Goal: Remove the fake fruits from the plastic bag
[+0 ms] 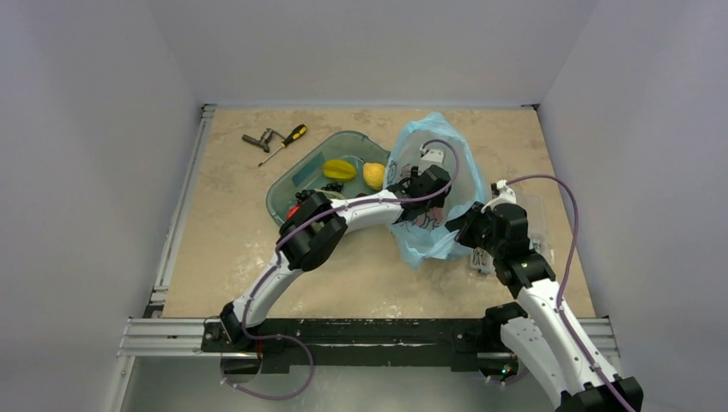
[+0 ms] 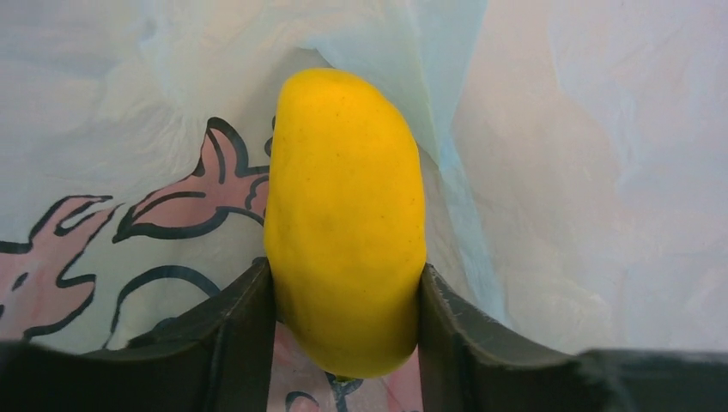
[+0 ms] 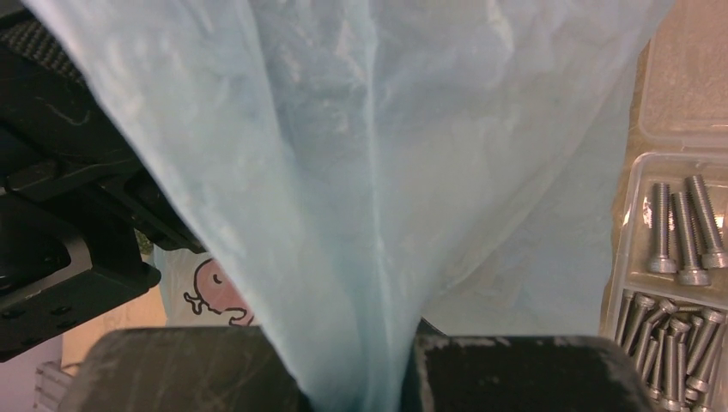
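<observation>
Mango (image 2: 343, 197) clamped by L gripper (image 2: 343, 270) inside bag (image 3: 369, 154); R gripper (image 3: 360, 356) pinching bag.

Plastic bag (image 3: 369, 172) and screw box (image 3: 633, 215) cropped

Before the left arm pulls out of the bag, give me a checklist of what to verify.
1. Yellow mango sits between the left pincer fingers, both touching its sides: ok.
2. Right pincer shut on the plastic bag, holding it up: ok.
3. No bag film trapped between fingers and mango: cannot tell.
4. Bag mouth open around the left arm: ok.
5. Box of screws apart from the left arm: ok.
</observation>
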{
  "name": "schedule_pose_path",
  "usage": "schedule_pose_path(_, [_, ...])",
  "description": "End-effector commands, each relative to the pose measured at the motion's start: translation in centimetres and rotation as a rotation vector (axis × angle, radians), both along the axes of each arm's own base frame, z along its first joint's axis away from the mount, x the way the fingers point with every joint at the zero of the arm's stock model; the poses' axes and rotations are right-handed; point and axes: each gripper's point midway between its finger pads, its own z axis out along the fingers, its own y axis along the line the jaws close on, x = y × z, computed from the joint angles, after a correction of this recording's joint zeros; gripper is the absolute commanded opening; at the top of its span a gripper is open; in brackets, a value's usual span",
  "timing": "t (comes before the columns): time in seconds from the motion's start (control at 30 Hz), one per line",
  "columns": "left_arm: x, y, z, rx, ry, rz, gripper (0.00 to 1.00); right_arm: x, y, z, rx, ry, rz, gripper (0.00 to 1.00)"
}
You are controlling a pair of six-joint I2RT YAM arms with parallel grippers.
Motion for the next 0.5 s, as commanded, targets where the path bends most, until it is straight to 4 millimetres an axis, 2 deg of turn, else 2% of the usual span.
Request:
schedule_pose_path(0.0, [0.3,-0.7,1.7,-0.037,-0.011,-0.051,0.24,0.7,0.3,2.2,0.015,-0.053,0.017,0.0])
schedule_pose_path(0.1, [-0.3,-0.8,3.6,-0.047,-0.043,-0.115,0.2,0.7,0.4,2.0,0.015,-0.053,0.018,0.0])
schedule_pose_path(0.17, [-1.2,-0.1,4.7,-0.044,-0.046,-0.142,0.11,0.9,0.2,1.7,0.009,-0.054,0.01,0.0])
schedule_pose_path(0.27, [-2.7,0.4,6.7,-0.067,-0.056,-0.202,0.07,1.1,0.0,1.4,0.006,-0.048,-0.01,0.0])
schedule_pose_path(0.3, [-3.2,0.7,7.6,-0.078,-0.063,-0.222,0.02,1.2,-0.1,1.3,0.009,-0.043,-0.024,0.0])
schedule_pose_path(0.47, [-6.6,2.2,10.9,-0.1,-0.062,-0.351,0.0,1.5,-0.6,1.1,0.02,-0.042,-0.069,0.0])
